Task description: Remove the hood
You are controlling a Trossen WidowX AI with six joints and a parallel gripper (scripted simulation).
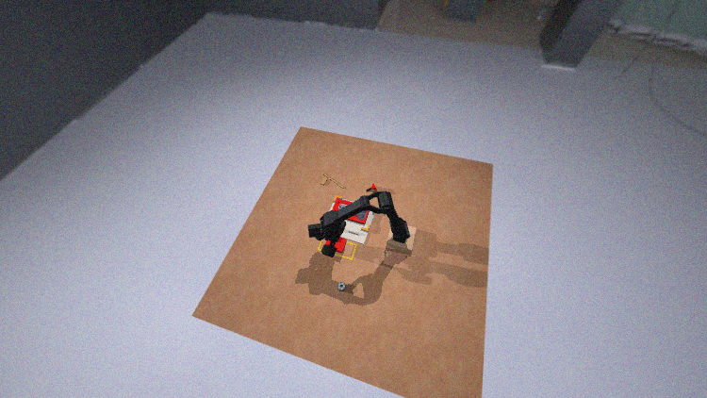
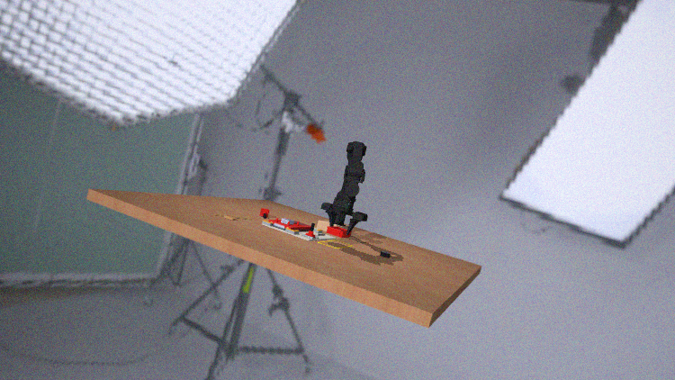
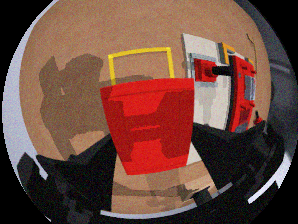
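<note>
Red hood (image 3: 149,125), yellow-outlined marked area (image 3: 141,52)

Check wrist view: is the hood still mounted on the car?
No. The red hood sits in the gripper, apart from the toy car.
</note>
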